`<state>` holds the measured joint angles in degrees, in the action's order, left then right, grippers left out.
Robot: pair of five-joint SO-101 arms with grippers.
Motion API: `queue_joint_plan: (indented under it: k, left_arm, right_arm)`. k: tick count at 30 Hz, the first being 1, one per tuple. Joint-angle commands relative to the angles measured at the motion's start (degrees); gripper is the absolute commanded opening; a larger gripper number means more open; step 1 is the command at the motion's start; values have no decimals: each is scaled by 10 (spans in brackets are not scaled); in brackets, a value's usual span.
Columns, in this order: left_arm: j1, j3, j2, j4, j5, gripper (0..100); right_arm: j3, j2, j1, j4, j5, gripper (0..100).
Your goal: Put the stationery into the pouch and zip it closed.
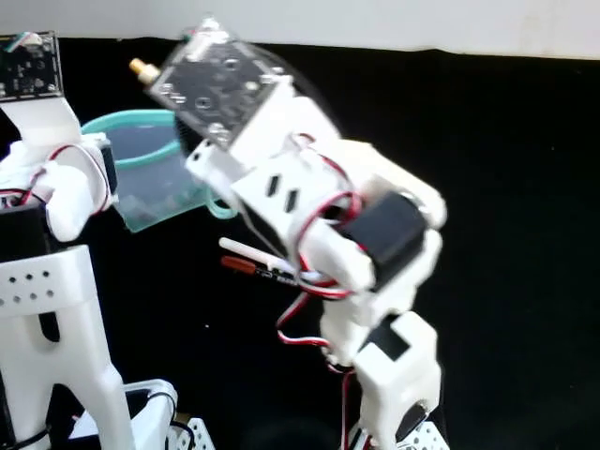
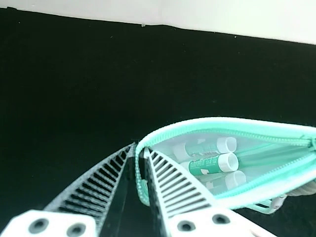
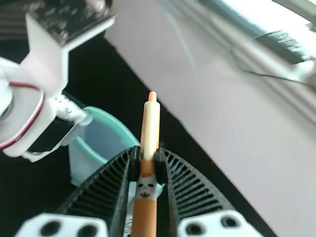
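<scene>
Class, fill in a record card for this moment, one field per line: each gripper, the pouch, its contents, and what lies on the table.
left gripper: shut on the pouch at its rim
right gripper: shut on an orange pen, near the pouch
pouch state: teal, unzipped, mouth open
inside pouch: tubes with white caps, green labels
on table: white pen and red pen, side by side

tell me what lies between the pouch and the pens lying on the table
Nothing but bare black table lies between the pouch and the pens, as the high view shows.
</scene>
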<state>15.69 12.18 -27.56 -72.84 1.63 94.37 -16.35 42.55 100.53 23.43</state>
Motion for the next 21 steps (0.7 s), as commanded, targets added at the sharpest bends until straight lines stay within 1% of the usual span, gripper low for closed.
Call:
queue_joint_plan:
  k: [1,6,9,13,15,18,21]
  left_arm:
    - [-17,30,-18,-27,5,8]
    - [-19,65,-43,-24,4,8]
    - [-19,83,-51,-24,4,8]
    - [-20,102,-64,-24,4,8]
    - [-20,120,-74,-25,4,8]
    - [-19,153,-91,-24,4,8]
    - [-20,178,-114,-24,4,8]
  right_arm:
    - [-102,82,-10,7,-7,7]
    - [-320,200,-8,5,-8,7]
    - [-409,251,7,2,-22,7]
    - [-478,275,31,-12,-37,7]
    - [-496,275,35,-23,-38,7]
    - [-516,275,35,-41,-64,7]
    - [-536,275,35,-67,-66,7]
